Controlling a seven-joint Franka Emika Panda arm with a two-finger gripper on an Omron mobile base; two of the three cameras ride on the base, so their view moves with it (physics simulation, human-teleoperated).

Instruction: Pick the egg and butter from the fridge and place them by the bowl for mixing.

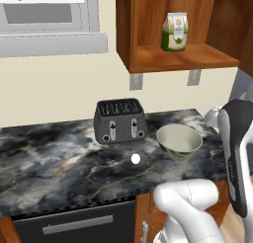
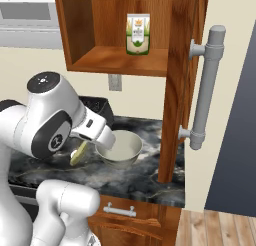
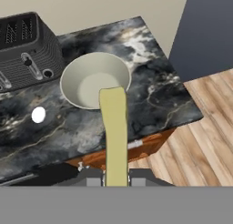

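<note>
Now, from the left base view, the white arm folds up at the lower right, its dark forearm rising tall at the right edge beside the bowl [image 1: 179,140]. The egg [image 1: 135,158], small and white, lies on the dark marbled desk [image 1: 49,158], just in front of the black toaster [image 1: 120,120] and left of the bowl, apart from both. A green-and-cream carton [image 1: 174,32] stands on the wooden shelf [image 1: 188,58] above.

Over to the right base view: the arm bends at a big round joint and reaches down toward the desk, the butter [image 2: 79,153] poking out tilted below the wrist, just left of the pale, deep bowl.

In the hand view, the fingers [image 3: 116,178] are clamped on the butter, a thin flat olive-yellow stick running straight away from them, its far end over the bowl's near rim. The egg sits off to the left on the desk.
</note>
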